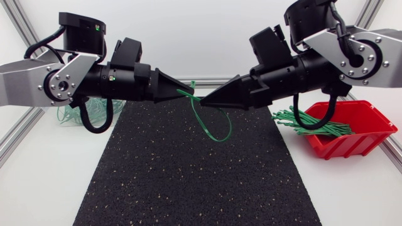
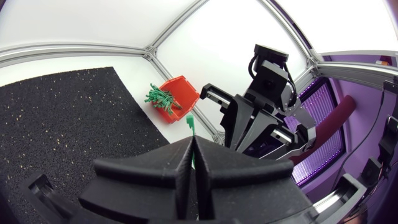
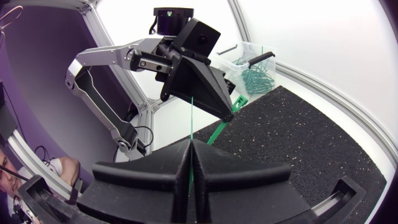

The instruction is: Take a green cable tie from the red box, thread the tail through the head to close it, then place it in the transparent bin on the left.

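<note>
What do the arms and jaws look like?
Both match. The left arm and right arm have silver-grey plates with bolted round joints, matte black forelinks, and black wedge-shaped jaws tapering to a point. A black cable loops under each wrist, with a boxy black module on top.

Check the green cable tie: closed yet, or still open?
Apparently still open: the cable tie hangs looped between left tool and right tool; its head shows no tail through it.
</note>
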Available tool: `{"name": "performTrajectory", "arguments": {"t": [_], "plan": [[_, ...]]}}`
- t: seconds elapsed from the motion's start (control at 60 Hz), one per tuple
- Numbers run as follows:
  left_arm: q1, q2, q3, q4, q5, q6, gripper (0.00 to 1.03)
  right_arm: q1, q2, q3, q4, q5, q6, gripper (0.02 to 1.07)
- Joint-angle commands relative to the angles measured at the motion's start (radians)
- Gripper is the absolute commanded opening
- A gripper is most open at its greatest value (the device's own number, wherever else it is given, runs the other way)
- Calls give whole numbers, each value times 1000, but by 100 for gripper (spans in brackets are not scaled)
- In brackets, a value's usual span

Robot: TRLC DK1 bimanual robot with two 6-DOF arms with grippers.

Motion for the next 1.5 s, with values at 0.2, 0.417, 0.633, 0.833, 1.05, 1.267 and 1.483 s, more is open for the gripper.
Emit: {"name": "performTrajectory", "arguments": {"t": [0.2, 0.417, 0.633, 0.833, 1.05, 1.267, 1.483], "plan": [[-19, -62, -89, 146, -45, -115, 3, -66, -34, -45, -6, -119, 95, 7], [-28, -82, -120, 203, -78, -155, 3, -106, -70, -86, 34, -163, 215, 7], [-39, -100, -137, 226, -111, -156, 3, -121, -110, -146, 172, -163, 386, 7], [-54, -120, -164, 272, -156, -173, 3, -121, -116, -170, 192, -166, 472, 7], [-80, -140, -198, 338, -220, -176, 3, -147, -123, -170, 192, -191, 529, 7], [-103, -143, -207, 359, -285, -172, 3, -172, -145, -170, 204, -232, 575, 7], [-106, -136, -206, 364, -295, -170, 3, -164, -186, -224, 291, -219, 630, 17]]}}
